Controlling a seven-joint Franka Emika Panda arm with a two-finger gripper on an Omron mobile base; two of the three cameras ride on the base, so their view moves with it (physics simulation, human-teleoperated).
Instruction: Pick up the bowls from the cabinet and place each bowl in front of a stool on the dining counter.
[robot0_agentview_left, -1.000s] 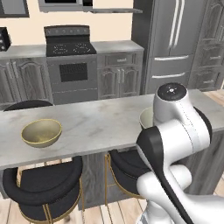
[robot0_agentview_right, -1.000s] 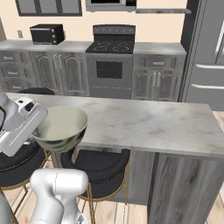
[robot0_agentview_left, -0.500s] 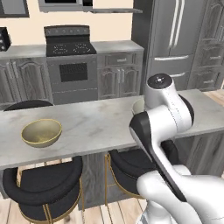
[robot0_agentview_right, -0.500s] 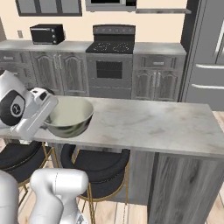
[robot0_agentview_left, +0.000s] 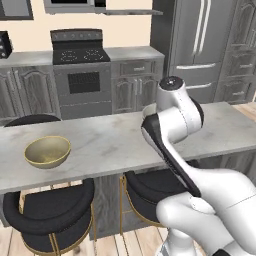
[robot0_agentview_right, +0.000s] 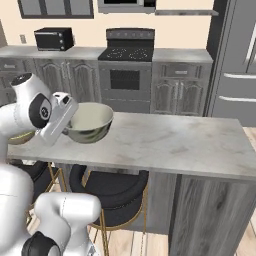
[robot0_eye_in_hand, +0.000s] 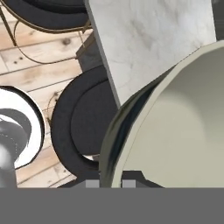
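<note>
The pincer (robot0_agentview_right: 69, 121) grips the plain, glossy round bowl (robot0_agentview_right: 89, 121) by its rim, holding it just above the marble bench (robot0_agentview_right: 165, 142), near a black stool (robot0_agentview_right: 112, 192).

A: What's the arm (robot0_agentview_left: 175, 125) looking like from the left base view?

B: It's showing glossy white, rounded shells, swelling into a bulky white body at the lower right of the frame. A dark band is running between the segments, and a dark round cap is sitting on the topmost joint.

A: And in the right base view?

B: The same white casing is showing at the left, with a dark circular joint face, and a boxy white hand (robot0_agentview_right: 58, 119).
</note>
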